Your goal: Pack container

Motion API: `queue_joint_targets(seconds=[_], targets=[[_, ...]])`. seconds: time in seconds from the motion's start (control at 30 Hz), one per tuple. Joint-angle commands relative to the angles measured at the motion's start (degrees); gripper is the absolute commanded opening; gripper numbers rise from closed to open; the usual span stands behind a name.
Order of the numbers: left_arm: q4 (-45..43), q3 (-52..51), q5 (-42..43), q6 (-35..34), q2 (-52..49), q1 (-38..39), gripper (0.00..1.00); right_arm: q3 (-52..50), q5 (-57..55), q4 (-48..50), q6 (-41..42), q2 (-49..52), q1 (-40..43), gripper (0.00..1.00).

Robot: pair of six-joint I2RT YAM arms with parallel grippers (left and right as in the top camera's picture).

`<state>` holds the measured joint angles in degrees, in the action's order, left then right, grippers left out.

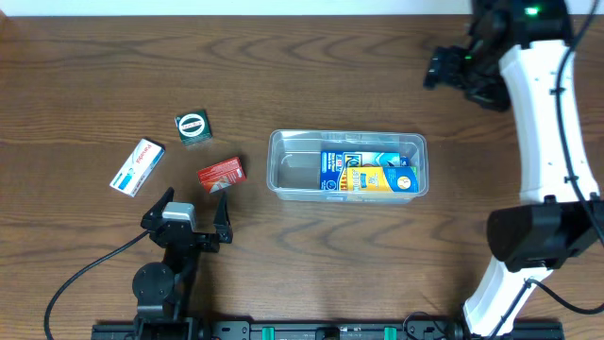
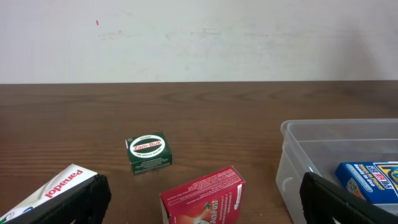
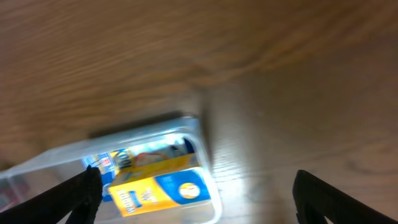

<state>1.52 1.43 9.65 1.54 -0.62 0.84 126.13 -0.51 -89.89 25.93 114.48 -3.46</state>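
Packing seems partway done: the container [image 1: 294, 162], mid-frame overhead, holds blue and yellow boxes [image 1: 370, 177] at its right end, while a red box [image 1: 221, 174], green box [image 1: 192, 127] and white box [image 1: 138, 166] lie loose to its left. The left gripper [image 1: 195, 200], lower left, gapes wide and empty just below the red box, so the next move probably calls for it to descend on that box and close. The right gripper [image 1: 436, 72], upper right and well apart from the container, looks wide open and empty, though its own view is blurred.

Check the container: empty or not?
Not empty: the container holds a blue box and a yellow box; its left end is bare.
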Motion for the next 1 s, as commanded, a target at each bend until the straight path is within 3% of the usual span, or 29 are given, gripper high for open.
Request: queue_joint_targets(seconds=[0.0,0.5,0.67,0.83,0.97], targets=[[1.7,-1.2,0.1,0.4,0.3,-0.1,0.98,0.9,-1.6,-1.1,-1.8,0.2,3.2,0.99],[1.3,-1.2,0.1,0.4,0.3,-0.1,0.98,0.9,-5.3,-2.9,-2.2,0.2,17.6,0.99],[0.6,-0.7,0.2,-3.2,0.3,-0.1,0.98,0.9,-5.3,-2.7,-2.3,0.2,19.7,0.99],[4.6,7.0,-0.2,-7.5,-3.6,-0.7,0.98,0.9,-5.3,-2.7,-2.3,0.2,20.0,0.99],[11.1,18.8,-1.4,-8.1,-16.0,-3.3,0.98,0.9,-5.3,-2.7,-2.3,0.2,20.0,0.99]])
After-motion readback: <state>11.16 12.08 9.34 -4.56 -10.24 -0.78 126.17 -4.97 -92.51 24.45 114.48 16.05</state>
